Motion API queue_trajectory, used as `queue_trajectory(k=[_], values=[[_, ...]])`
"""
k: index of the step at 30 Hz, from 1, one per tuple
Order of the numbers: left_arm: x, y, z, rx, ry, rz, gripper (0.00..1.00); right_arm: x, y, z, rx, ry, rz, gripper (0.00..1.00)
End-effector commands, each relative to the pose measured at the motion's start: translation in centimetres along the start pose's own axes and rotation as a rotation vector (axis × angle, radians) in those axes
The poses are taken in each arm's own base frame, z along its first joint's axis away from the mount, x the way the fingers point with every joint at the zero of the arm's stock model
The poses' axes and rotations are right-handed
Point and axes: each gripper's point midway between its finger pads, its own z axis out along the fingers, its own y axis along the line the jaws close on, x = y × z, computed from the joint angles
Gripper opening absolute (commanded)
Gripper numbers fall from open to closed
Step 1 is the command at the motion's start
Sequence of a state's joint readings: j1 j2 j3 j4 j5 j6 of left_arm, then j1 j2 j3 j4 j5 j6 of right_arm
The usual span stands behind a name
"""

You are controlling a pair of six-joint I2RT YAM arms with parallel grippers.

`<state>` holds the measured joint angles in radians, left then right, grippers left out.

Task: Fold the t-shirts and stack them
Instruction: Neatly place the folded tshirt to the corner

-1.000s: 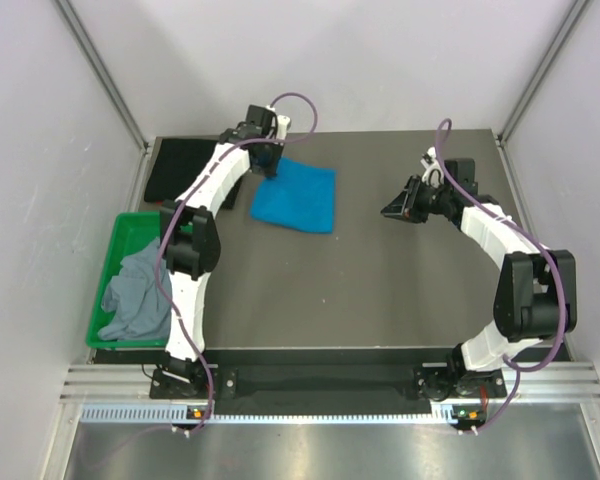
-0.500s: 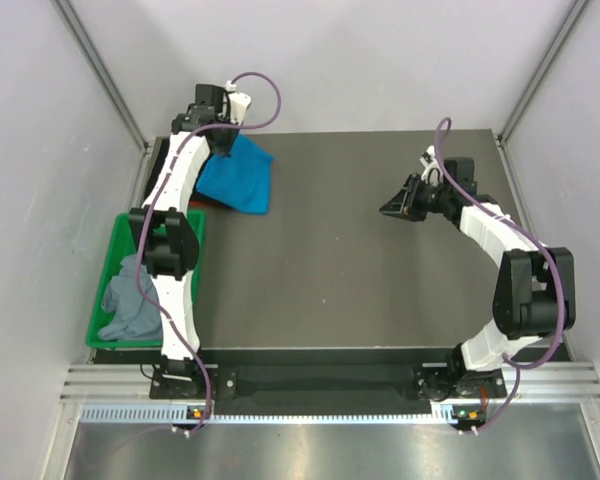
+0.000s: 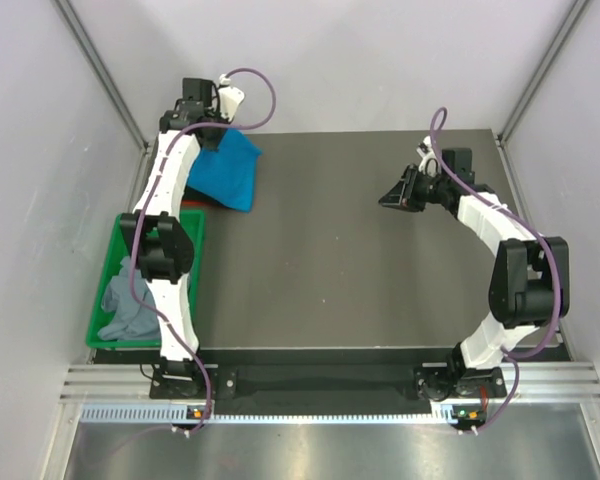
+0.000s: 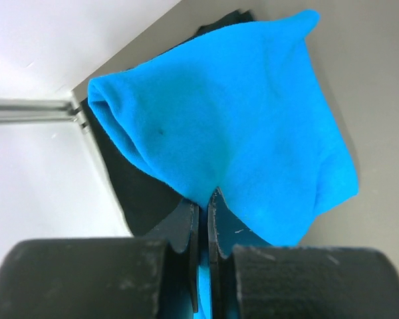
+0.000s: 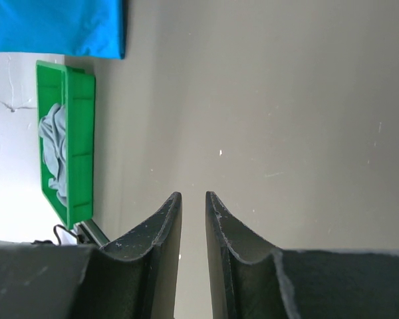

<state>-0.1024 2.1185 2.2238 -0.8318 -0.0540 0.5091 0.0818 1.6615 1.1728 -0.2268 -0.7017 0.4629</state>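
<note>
While left jaws clamp the blue t-shirt (image 4: 233, 133) (hanging), right jaws stand slightly parted, empty.

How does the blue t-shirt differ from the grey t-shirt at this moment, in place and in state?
The blue t-shirt is pinched by the fingers of the left gripper at the far left corner, over the black t-shirt. The grey t-shirt lies in the green bin with no gripper on it. The blue one hangs draped from the jaws, while the grey one is a crumpled heap. Both are cloth, on the left side.
</note>
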Motion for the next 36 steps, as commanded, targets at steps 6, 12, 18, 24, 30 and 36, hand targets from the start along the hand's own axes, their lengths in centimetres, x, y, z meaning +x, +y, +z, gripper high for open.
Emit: queue_trajectory(k=[6,12,18,24,30,36], values=[[-2.3,6.5,-4.7,-0.151,-0.112,0.041,0.0,-2.0,0.6,0.4,-0.027,-0.036,-0.064,0.22],[0.0,9.3,-2.5,-0.218,-0.105,0.042,0.0,-2.0,0.5,0.2,-0.024,-0.042,-0.067,0.22],[2.0,11.3,0.4,-0.282,-0.084,0.02,0.0,-1.9,0.0,0.2,-0.013,-0.042,-0.069,0.22],[3.9,13.6,2.1,-0.339,-0.131,-0.032,0.0,-1.9,-0.5,0.1,0.008,-0.048,-0.073,0.22],[5.5,14.0,4.6,-0.365,-0.086,-0.021,0.0,-1.9,-1.1,0.2,0.032,-0.051,-0.072,0.22],[7.2,17.8,4.9,-0.647,-0.04,-0.136,0.49,-2.0,-1.2,0.2,0.042,-0.051,-0.072,0.23]])
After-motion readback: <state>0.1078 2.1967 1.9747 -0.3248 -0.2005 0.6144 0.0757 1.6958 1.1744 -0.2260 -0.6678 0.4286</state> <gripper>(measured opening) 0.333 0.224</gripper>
